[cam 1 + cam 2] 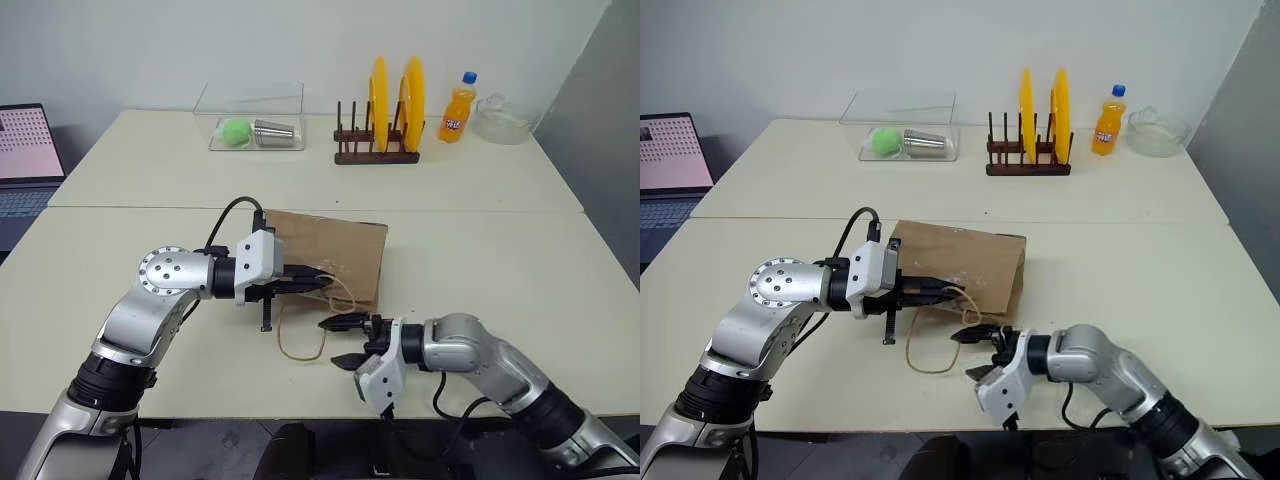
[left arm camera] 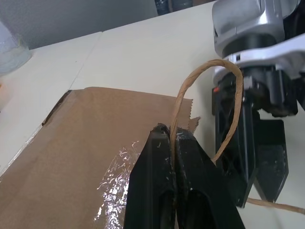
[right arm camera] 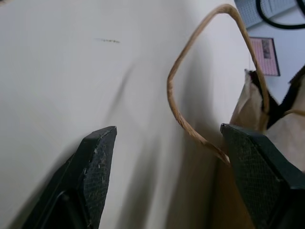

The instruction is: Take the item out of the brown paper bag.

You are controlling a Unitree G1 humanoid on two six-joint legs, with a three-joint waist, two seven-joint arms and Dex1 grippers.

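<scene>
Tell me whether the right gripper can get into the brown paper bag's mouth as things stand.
Probably yes. The right gripper is open just before the brown paper bag's near edge, and the left gripper holds a cord handle there. Whether the mouth gapes enough is unclear.

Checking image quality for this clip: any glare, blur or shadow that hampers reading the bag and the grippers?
Left wrist view: glare on a shiny patch of the brown paper bag; the left gripper, shut on the cord handle, is sharp. Right wrist view: table soft and streaked, open right gripper crisp. Head views: even light, faint shadows.
</scene>
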